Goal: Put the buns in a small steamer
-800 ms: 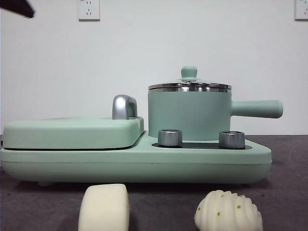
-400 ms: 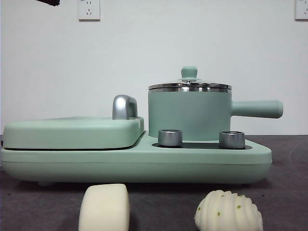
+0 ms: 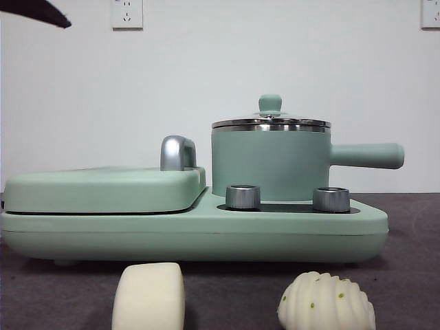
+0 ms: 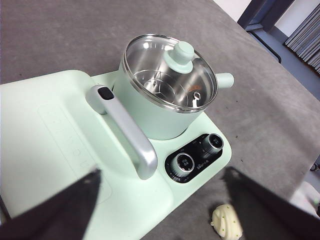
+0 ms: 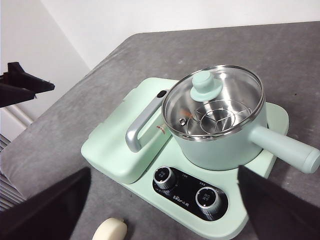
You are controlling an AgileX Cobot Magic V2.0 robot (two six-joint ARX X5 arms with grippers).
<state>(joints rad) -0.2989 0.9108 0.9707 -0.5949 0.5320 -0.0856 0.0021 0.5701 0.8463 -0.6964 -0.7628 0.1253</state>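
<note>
High above the grey table point(image 4: 60, 35), the left gripper point(image 4: 160, 210) hangs over the cooker with its two black jaws spread wide apart, released, holding nothing and touching nothing. The right gripper point(image 5: 165, 210) is also raised above the table, jaws wide apart and empty. In the right wrist view the left gripper shows as a dark shape beyond the table's edge, and in the front view only a black tip point(image 3: 38, 12) shows at about 10 o'clock, at the upper corner.

On the mint-green cooker base point(image 3: 206, 234) stands the small steamer point(image 3: 269, 165), closed by its glass lid point(image 4: 167, 72) with the green knob point(image 3: 270, 103). Through the glass a steel rack point(image 5: 220, 117) is visible inside; no bun lies in it. The long handle point(image 3: 368, 155) points to 3 o'clock in the front view. Beside the steamer, toward 9 o'clock, lies the flat griddle lid point(image 3: 103, 189) with its chrome handle point(image 3: 177, 152). Two steel dials point(image 3: 243, 196) sit on the base in front of the steamer.

Both buns lie on the table in front of the cooker, apart from it. The smooth cream bun point(image 3: 148, 295) is at about 7 o'clock from the steamer, and the ridged bun with green flecks point(image 3: 326, 301) at about 5 o'clock, the two well apart.
</note>
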